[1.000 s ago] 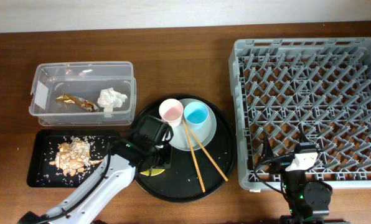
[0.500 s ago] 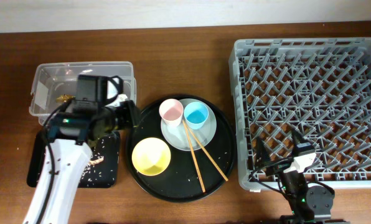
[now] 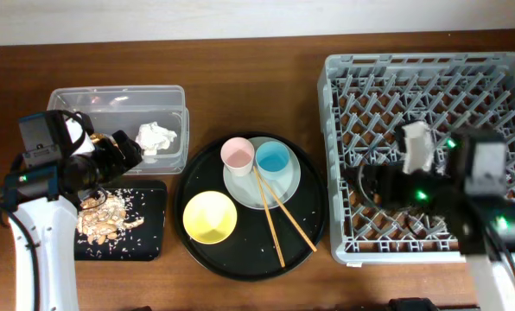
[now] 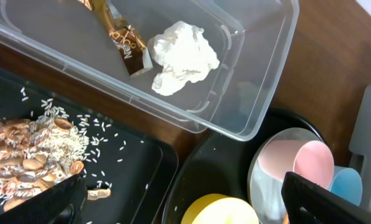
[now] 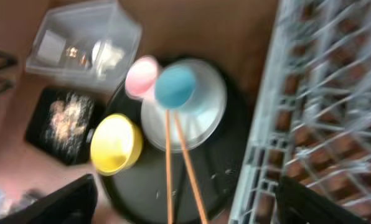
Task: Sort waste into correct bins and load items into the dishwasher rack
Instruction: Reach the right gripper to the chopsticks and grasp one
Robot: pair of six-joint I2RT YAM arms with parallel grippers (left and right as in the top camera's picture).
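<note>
My left gripper point(image 3: 123, 154) point(image 4: 184, 202) hangs open and empty over the near edge of the clear tub point(image 3: 119, 93), which holds the gold foil wrapper point(image 4: 120, 37) and the white tissue point(image 3: 156, 136) point(image 4: 182, 53). Food scraps with rice point(image 3: 102, 216) point(image 4: 23, 168) lie in the flat black tray point(image 3: 149, 246). The yellow bowl point(image 3: 210, 216) point(image 5: 115, 143), pink cup point(image 3: 238, 155) point(image 5: 140, 76), blue cup point(image 3: 273, 159) point(image 5: 175, 86), pale plate point(image 3: 289, 186) and chopsticks point(image 3: 279, 216) point(image 5: 170, 162) rest on the round tray. My right gripper point(image 3: 361, 183) point(image 5: 192, 205) is open and empty above the grey rack point(image 3: 430, 95), facing left.
The large round black tray point(image 3: 249, 259) sits between the bins and the rack, with a few rice grains on it. Bare wooden table point(image 3: 257, 86) runs along the back. The right wrist view is blurred by motion.
My left arm swung left from the round tray to the bins and its jaws opened wide; the yellow bowl now sits uncovered. My right arm rose from the front edge over the rack.
</note>
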